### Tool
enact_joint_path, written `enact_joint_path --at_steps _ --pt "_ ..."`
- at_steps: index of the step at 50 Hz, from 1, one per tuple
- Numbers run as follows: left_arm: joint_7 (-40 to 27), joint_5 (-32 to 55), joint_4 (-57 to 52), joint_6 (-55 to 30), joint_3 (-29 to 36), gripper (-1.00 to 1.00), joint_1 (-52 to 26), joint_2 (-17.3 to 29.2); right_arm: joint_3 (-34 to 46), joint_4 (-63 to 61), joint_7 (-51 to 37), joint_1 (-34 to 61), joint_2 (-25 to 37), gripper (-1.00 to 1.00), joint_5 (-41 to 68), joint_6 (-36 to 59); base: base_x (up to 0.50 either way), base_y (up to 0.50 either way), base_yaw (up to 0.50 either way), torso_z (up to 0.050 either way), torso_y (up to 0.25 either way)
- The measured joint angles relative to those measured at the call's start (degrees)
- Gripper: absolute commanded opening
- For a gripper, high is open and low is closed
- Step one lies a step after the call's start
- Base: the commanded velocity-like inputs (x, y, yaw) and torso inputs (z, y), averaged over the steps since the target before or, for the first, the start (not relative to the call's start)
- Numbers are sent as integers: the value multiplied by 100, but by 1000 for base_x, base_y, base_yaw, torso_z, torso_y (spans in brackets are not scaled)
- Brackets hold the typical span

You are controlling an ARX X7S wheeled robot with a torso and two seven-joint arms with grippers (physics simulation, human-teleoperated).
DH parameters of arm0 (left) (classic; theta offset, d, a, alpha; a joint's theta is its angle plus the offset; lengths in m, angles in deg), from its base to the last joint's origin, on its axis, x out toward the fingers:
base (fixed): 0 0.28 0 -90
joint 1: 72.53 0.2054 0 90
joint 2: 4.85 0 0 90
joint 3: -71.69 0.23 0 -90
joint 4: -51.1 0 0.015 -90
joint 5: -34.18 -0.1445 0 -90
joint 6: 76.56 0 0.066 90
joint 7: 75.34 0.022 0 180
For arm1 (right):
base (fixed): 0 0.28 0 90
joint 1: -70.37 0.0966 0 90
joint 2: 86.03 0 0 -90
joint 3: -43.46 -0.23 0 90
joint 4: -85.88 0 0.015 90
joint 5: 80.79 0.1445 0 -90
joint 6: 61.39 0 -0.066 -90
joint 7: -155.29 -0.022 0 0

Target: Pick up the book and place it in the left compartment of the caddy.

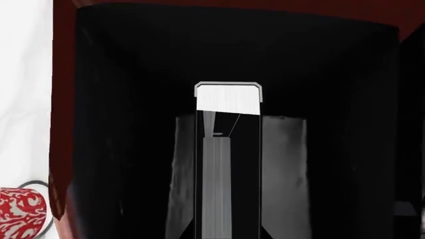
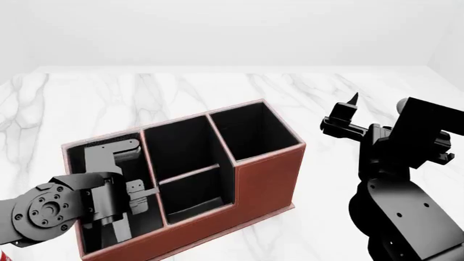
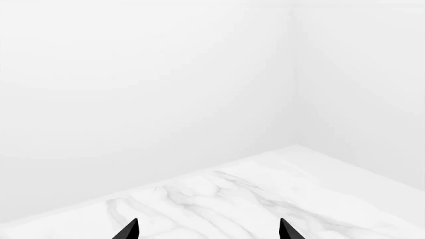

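Note:
In the left wrist view the book stands on end between my left gripper's black fingers, white page edges at its far end and dark covers against the pads. It hangs inside the black-lined left compartment of the reddish-brown caddy. In the head view my left gripper reaches down into that long slot of the caddy, and the book's pale end shows just below the hand. My right gripper is open and empty, raised to the right of the caddy, fingertips apart in its wrist view.
A red patterned mug stands on the white marble table just outside the caddy's left wall. The two small middle cells and the tall end cell are empty. The right arm's bulk is at the right.

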State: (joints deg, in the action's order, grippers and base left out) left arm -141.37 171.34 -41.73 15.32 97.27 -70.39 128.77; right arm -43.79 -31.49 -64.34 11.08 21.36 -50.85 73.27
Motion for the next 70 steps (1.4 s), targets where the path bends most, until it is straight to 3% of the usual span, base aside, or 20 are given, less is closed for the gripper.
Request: enact_joint_path --at_steps 3,4,26,50,57,62,70 --pt "18 6 16 6 -2 -100 30 0 2 -2 -7 4 4 100 6 3 0 0 0 0 0" --pt "25 12 20 3 -4 100 37 1 3 -4 -10 6 5 100 9 5 0 0 0 0 0" --pt "-155 101 -149 -307 -101 100 -373 108 47 16 -45 26 19 100 35 -11 0 0 0 0 0" --pt "-1141 599 -1133 -1220 -888 100 -2558 569 110 -12 -93 76 28 100 82 13 0 0 0 0 0" --pt "-1334 -564 -1551 -961 -964 100 -2795 642 261 -261 -49 305 79 100 91 59 0 0 0 0 0" --pt "-1738 -2100 -1906 -806 -843 100 -2943 663 442 -668 81 793 96 100 129 33 0 0 0 0 0" --pt "-2091 -4558 -2492 -1977 -2644 100 -1611 615 675 -1160 203 1666 -15 100 172 -26 0 0 0 0 0"
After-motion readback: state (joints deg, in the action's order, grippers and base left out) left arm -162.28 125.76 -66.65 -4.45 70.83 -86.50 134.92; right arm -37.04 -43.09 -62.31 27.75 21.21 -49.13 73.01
